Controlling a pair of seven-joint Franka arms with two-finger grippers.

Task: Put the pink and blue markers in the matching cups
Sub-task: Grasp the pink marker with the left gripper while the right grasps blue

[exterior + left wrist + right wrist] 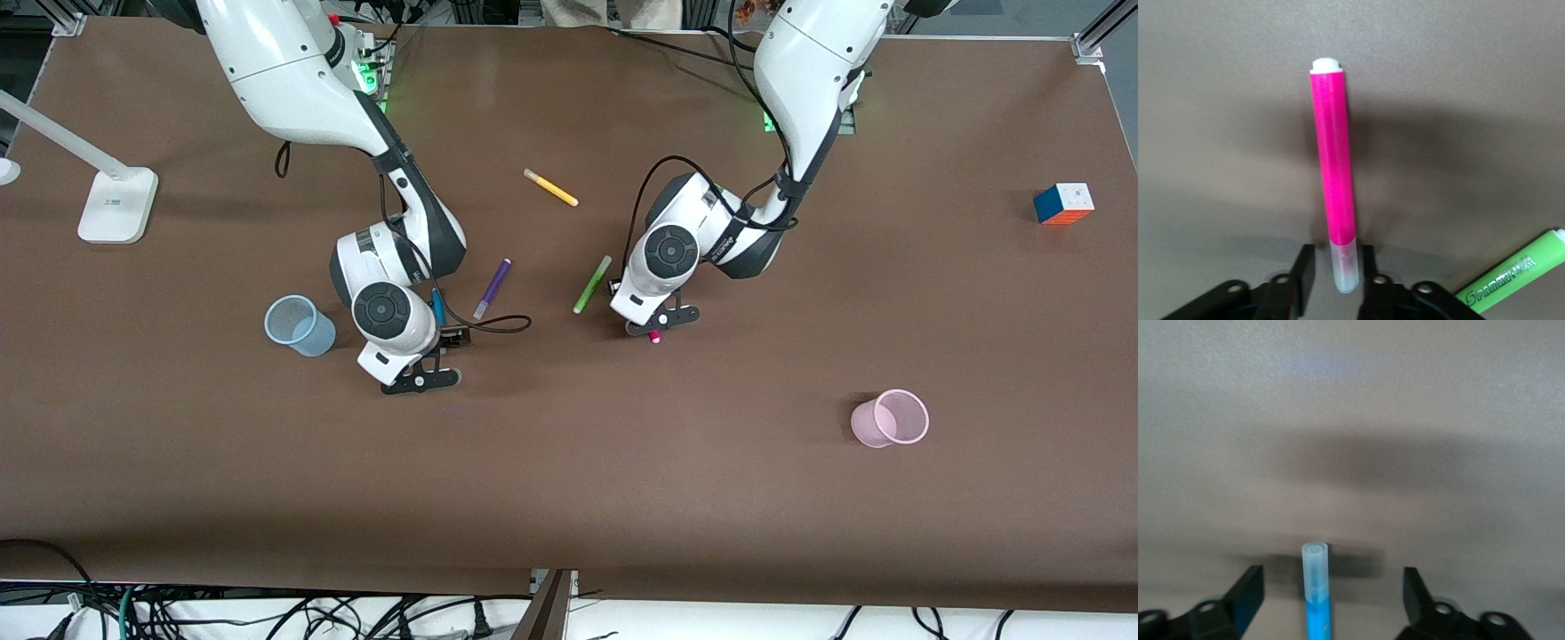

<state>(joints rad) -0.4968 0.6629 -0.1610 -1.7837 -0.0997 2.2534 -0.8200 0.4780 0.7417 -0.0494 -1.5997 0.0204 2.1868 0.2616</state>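
Both arms reach down from their bases to the middle of the desk (pixel 569 498), elbows bent and wrists turned down.

The left pincer (pixel 1338 273) sits low over the desk with its fingers (pixel 1303 270) just either side of the pink marker's (pixel 1333 173) pale cap. They look close against it, though a firm grip cannot be told. In the front view only the marker's pink tip (pixel 655 338) peeks out below the wrist. The green pen (pixel 592 284) lies just beside this pincer, toward the right arm's end.

The right pincer (pixel 1331 593) is spread wide, fingers (pixel 1248 593) well apart from the blue marker (pixel 1317 600), which lies between them, cap end forward, touched by neither. In the front view a sliver of blue (pixel 437 307) shows beside the right wrist.

The blue cup (pixel 298 325) stands upright just beside the right arm's wrist, toward that arm's end of the desk. The pink cup (pixel 892 418) stands well apart from the left pincer, nearer the front camera and toward the left arm's end. The purple pen (pixel 492 289) lies between the two arms.
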